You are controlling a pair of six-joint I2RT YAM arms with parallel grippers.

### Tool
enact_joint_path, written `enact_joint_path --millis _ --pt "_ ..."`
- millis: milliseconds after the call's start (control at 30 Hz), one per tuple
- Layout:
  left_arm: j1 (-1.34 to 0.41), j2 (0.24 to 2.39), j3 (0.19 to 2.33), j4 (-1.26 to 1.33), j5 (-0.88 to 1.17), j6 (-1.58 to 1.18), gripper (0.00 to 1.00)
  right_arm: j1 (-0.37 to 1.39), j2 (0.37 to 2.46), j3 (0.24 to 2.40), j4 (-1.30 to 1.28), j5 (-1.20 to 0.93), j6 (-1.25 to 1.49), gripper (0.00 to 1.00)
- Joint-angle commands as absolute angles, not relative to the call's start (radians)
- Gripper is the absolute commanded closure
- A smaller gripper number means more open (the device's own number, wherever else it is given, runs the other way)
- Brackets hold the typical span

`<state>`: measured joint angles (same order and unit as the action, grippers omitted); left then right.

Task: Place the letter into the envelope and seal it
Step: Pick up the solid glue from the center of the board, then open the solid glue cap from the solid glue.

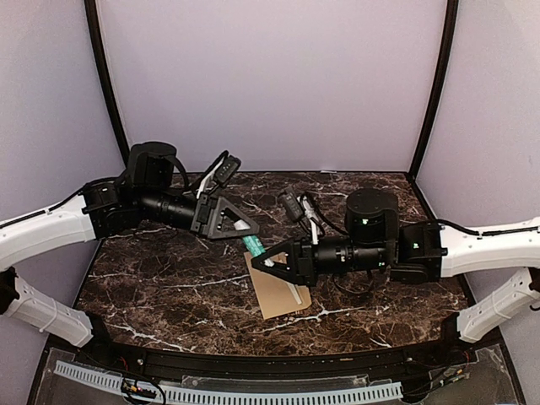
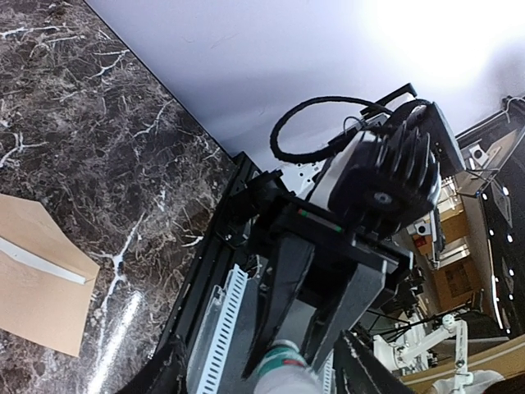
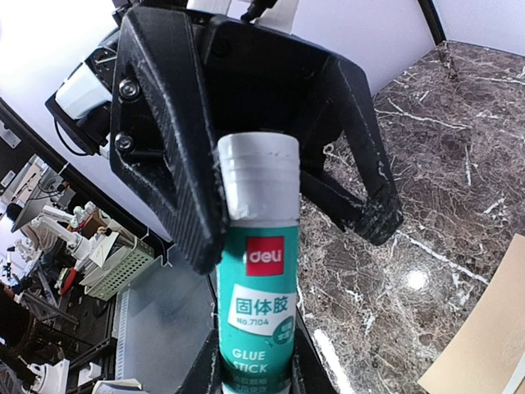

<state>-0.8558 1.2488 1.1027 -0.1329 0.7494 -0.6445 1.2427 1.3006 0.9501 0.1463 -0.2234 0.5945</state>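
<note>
From overhead, my right gripper (image 1: 263, 260) lies across the envelope (image 1: 283, 297), so I can't see its upper end. Anything printed on its face is too small for me to read. The glue stick (image 1: 251, 245) shows only as a short teal sliver between that gripper and the left gripper (image 1: 251, 226), with both white ends partly covered.

On the right wrist camera the stick's base and my own fingers (image 3: 302, 369) run off the bottom edge. The envelope there is just a tan corner at lower right, and the label's smallest print is illegible.

On the left wrist camera the left edge cuts the envelope, and the stick is a blurred stub at the bottom. Glare bleaches the upper right.
</note>
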Motion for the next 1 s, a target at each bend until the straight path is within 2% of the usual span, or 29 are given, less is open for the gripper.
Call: enact_joint_path --millis 0,233,400,633,967 --pt "-0.861 1.168 1.029 0.035 0.599 -0.743 0.34 1.251 1.244 0.898 0.272 -0.148 0.617 1.00" --pt "-0.895 1.083 0.921 0.240 0.406 -0.821 0.27 1.252 1.203 0.858 0.336 -0.030 0.646 1.00" --pt "-0.970 1.076 0.897 0.256 0.279 -0.801 0.24 1.252 1.202 0.852 0.364 0.028 0.663 1.00" --pt "-1.032 1.094 0.866 0.363 0.244 -0.822 0.22 1.251 1.181 0.840 0.394 0.062 0.673 1.00" --pt "-1.099 1.214 0.914 0.463 0.257 -0.843 0.24 1.251 1.167 0.828 0.406 0.036 0.673 1.00"
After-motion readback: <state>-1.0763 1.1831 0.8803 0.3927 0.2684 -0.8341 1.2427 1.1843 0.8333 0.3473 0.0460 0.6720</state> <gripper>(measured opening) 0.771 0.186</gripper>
